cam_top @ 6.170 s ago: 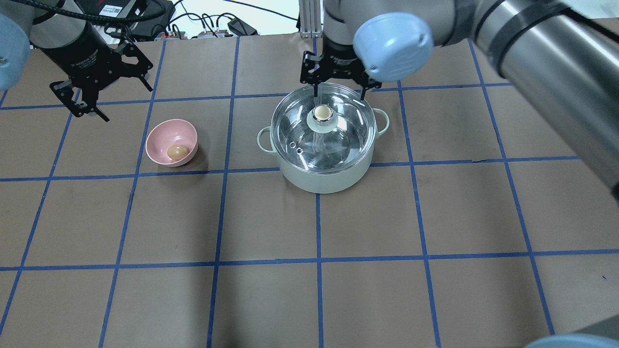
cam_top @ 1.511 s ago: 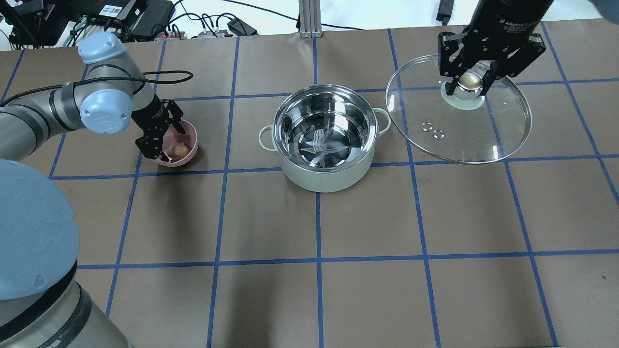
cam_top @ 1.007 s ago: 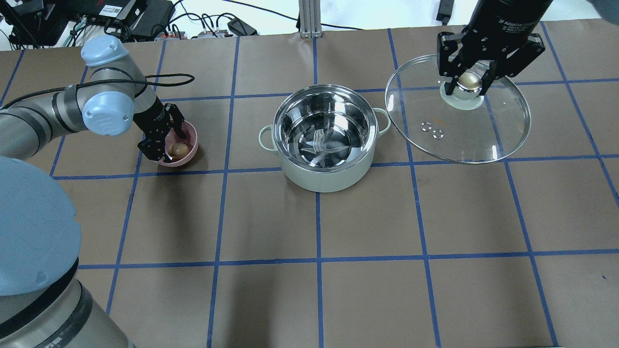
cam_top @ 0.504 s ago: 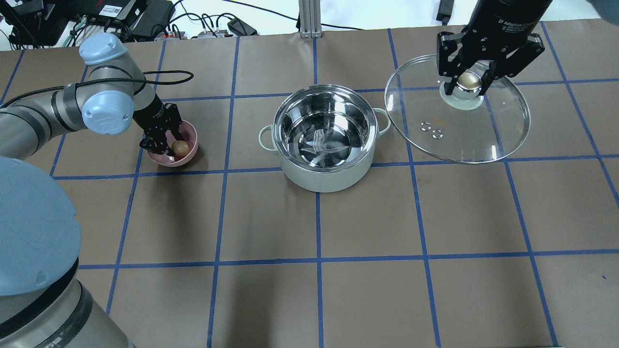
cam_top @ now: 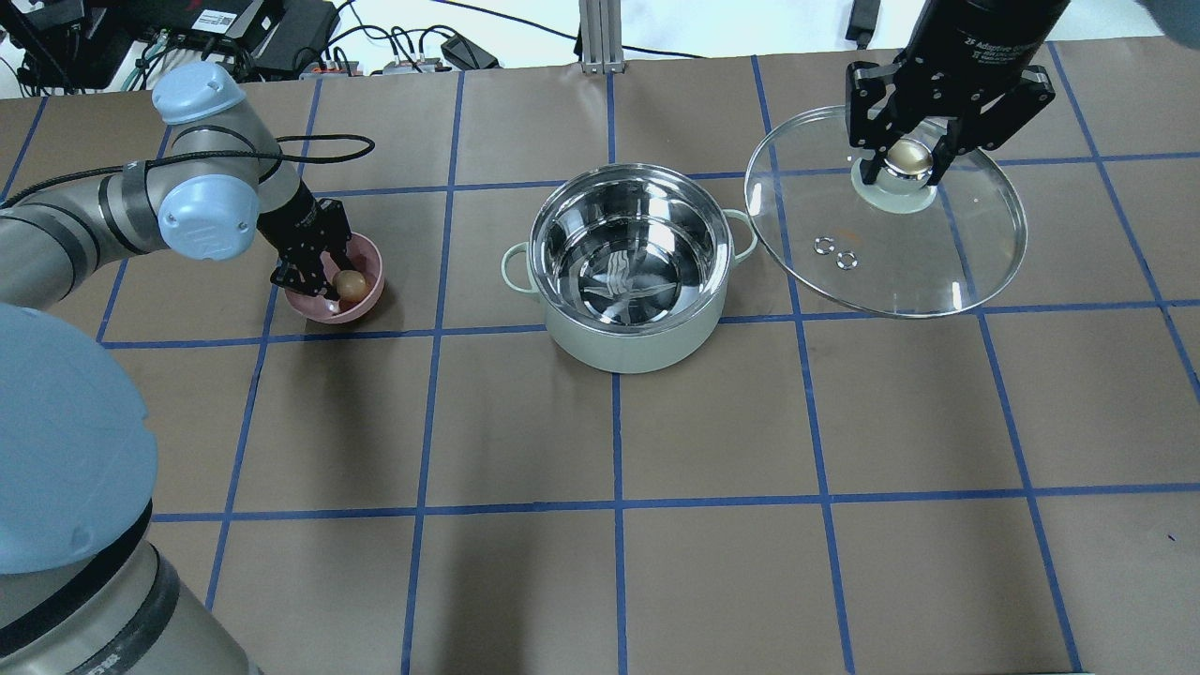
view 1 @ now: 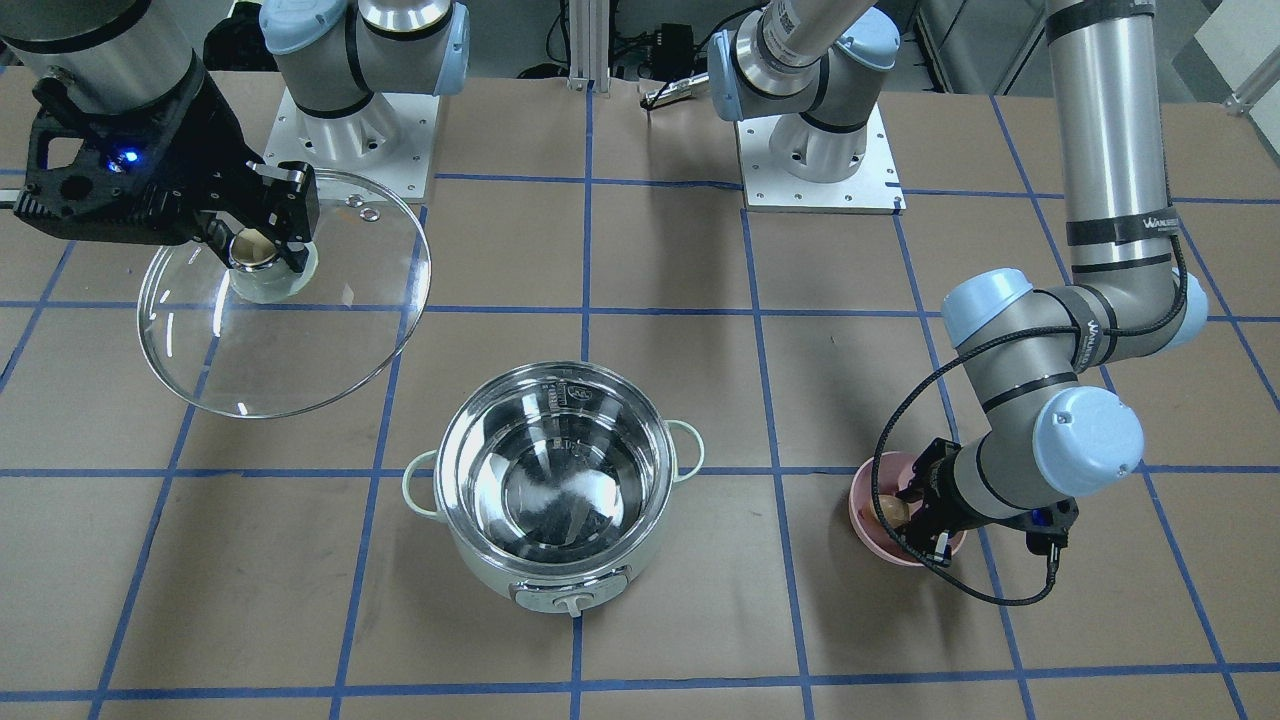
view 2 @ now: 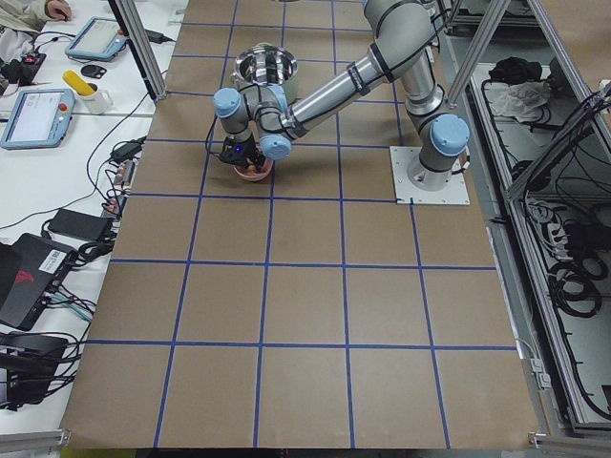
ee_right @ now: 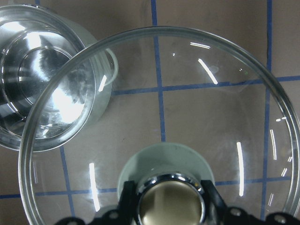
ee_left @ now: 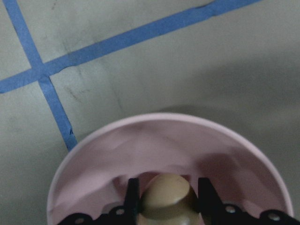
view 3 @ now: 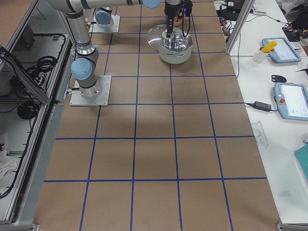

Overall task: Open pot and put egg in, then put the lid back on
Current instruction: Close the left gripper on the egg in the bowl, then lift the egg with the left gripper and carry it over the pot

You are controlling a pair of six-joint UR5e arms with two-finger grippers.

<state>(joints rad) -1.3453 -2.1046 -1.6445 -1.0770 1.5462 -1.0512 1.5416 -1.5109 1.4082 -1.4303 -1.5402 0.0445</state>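
The table [cam_top: 712, 581] I'm working over is covered in brown paper crossed by blue tape lines, with cables and gear heaped along its far edge. On my left wrist camera the left gripper [ee_left: 168, 199] is down inside the pink bowl [ee_left: 140, 140], and the egg [cam_top: 352, 284] sits right between its jaws. One black finger [ee_left: 132, 194] presses on each side of the shell, so I read it as clenched on the egg, low in the bowl. I cannot tell whether the egg is touching the bowl's bottom. The pot [cam_top: 628, 347] stands uncovered near the middle of the table, well apart from those jaws on the side toward my other arm, its shiny steel inside bare. My right gripper [cam_top: 905, 159] is clamped on the knob [ee_right: 171, 201] of the lid [cam_top: 919, 253]; the wrist view shows the beige-and-chrome cap squeezed between both fingers. The glass hangs below those jaws, tilted and clear of the table. It is off to the pot's side, and its rim overlaps the pot's near handle only in the wrist view.
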